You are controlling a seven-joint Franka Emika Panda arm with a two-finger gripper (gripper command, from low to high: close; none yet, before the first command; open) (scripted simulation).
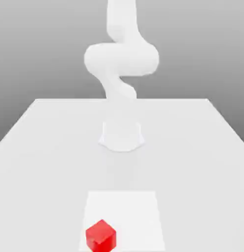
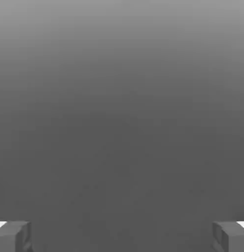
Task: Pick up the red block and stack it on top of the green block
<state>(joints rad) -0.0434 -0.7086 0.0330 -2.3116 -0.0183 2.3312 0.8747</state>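
The small, glossy, bright red cube (image 1: pixel 100 236) sits on the white table (image 1: pixel 40 147), at the near corner of a slightly brighter square patch (image 1: pixel 128 211) on the exterior view's left, well apart from the white robot arm (image 1: pixel 121 64), whose base stands further back at the middle of the table. It looks light and rigid — a plain block that should neither deform nor break; its shiny faces may be somewhat slippery, so a firm squeeze seems wise. The sensible hold is across two opposite flat sides, near the middle of their height, fingers square to the faces; the cube lies turned with an edge toward the camera, so the wrist would probably need a matching turn.

The exterior view gives the layout: cube, patch, arm and table; I can make out no green block there. The hand view gives what that one does not — the tool (image 2: pixel 122 236) with its two grey fingertips (image 2: pixel 13 236) standing wide apart and nothing between them, set against a plain grey backdrop.
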